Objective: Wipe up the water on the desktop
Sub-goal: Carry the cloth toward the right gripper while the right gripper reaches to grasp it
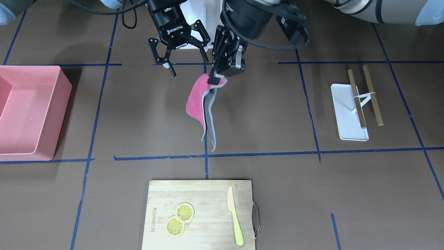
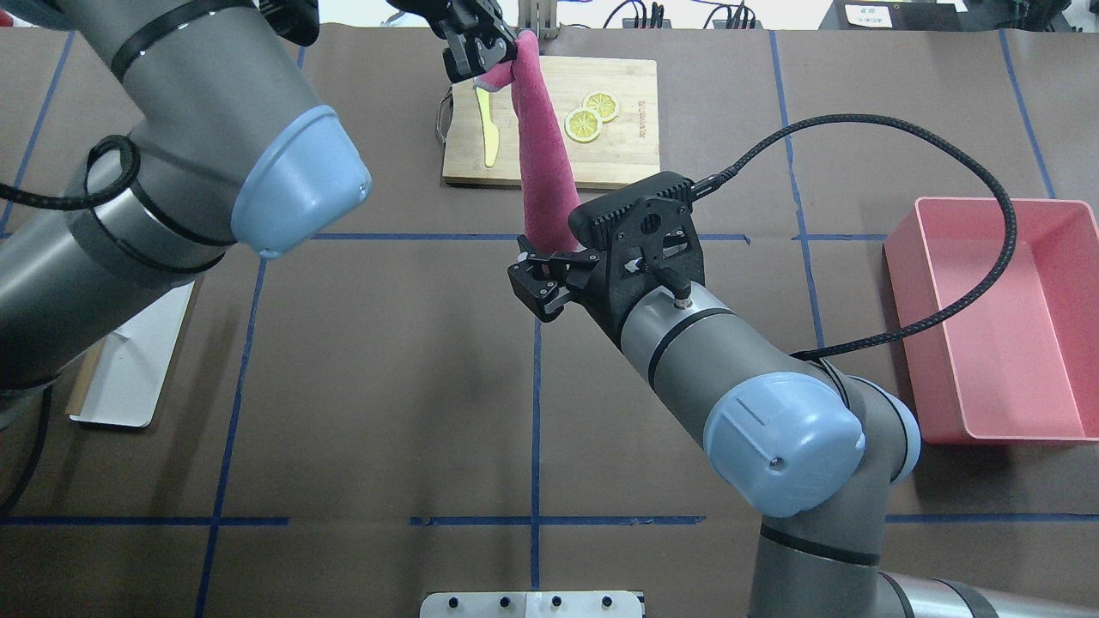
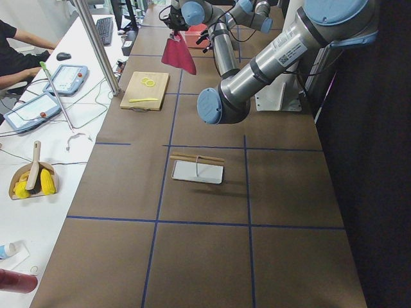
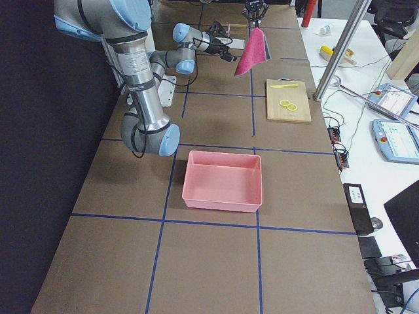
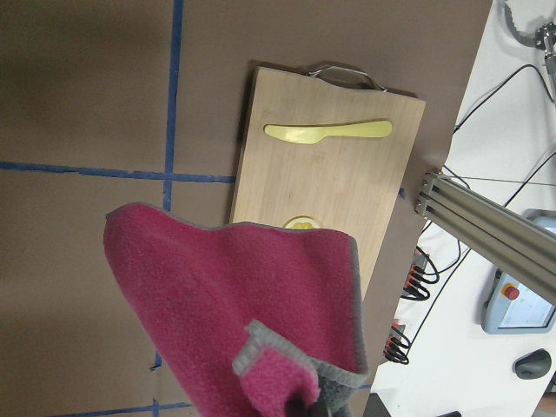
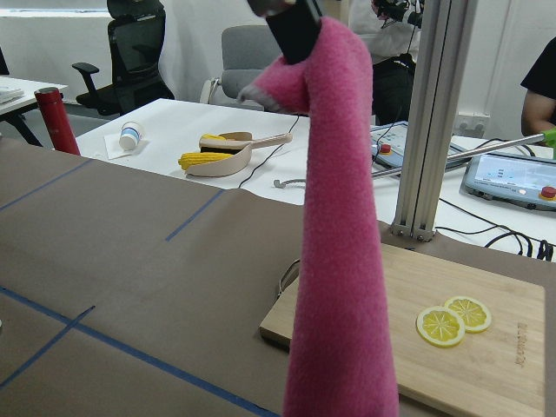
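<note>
4 exterior views, 2 wrist close-ups

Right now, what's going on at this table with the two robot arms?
The left gripper is shut on the top of a pink cloth with grey edging and holds it in the air, so it hangs clear of the dark-brown desktop. The right gripper is open beside the cloth and is not gripping it. No wiping is under way, and I can't make out any water. A bamboo cutting board and a pink bin lie off to the sides.
</note>
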You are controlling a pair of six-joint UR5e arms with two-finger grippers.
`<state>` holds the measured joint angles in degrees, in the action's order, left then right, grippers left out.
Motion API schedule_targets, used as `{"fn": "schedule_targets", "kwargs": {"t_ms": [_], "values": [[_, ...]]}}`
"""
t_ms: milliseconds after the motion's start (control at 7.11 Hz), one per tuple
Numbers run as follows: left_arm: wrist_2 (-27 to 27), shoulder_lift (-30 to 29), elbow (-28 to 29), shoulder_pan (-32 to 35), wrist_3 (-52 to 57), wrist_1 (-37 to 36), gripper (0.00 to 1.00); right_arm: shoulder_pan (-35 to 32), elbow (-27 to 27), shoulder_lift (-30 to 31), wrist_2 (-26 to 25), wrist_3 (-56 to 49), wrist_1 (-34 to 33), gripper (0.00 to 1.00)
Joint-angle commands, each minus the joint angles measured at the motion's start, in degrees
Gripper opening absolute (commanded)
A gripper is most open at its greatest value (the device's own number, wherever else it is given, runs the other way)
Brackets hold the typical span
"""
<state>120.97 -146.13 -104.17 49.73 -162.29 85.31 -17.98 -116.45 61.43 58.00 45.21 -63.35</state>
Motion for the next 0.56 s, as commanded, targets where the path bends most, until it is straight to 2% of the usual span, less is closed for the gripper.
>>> {"fn": "schedule_targets", "kwargs": {"t_ms": [0,422], "values": [[-0.20,0.06,-4.11,-3.13,-2.58,-3.14,0.00,-0.03,0.00,-0.08,-0.08,-0.03,0.16,0.99],[-1.00,0.06,-4.02,-4.73,-3.13,-2.87,0.00,0.14,0.09,-0.35,0.00,0.05,0.69,0.98]]}}
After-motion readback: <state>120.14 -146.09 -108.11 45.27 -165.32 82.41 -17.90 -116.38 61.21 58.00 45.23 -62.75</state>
